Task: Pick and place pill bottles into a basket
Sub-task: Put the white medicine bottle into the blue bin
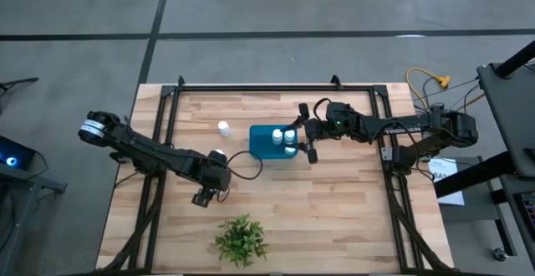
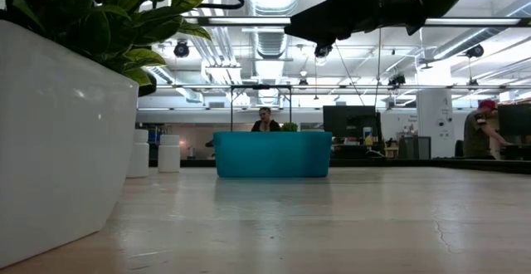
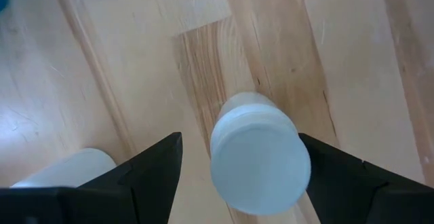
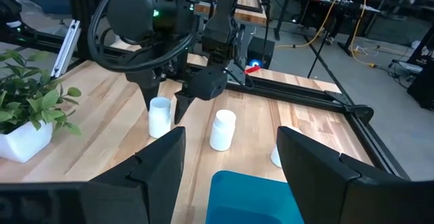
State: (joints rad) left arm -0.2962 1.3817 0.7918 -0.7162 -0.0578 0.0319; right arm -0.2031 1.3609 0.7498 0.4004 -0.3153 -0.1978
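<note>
- The wooden table [image 1: 334,217] stands on a grey floor, and the low view shows a big room behind it with ceiling lights, desks, screens and two people far off.
- A green plant [image 1: 241,239] in a white pot sits at the near edge of the table (in the low view it fills the left side and part of it is cut off).
- The teal basket [image 1: 261,144] sits in the middle of the table, and three white pill bottles [image 1: 288,137] show inside it at its right end.
- From the low view the basket wall hides those bottles.
- The left gripper [image 4: 165,100] points down at the table, left of the basket, with its two fingers spread on each side of one bottle [image 3: 260,155], not squeezing it.
- Another bottle [image 4: 222,129] stands just beside that one, and one more bottle [image 1: 224,128] stands farther back, left of the basket.
- That farther bottle peeks out by the right gripper's finger in the right wrist view, mostly hidden.
- The right gripper [image 1: 304,130] hangs over the right end of the basket with its fingers wide apart and nothing between them.
</note>
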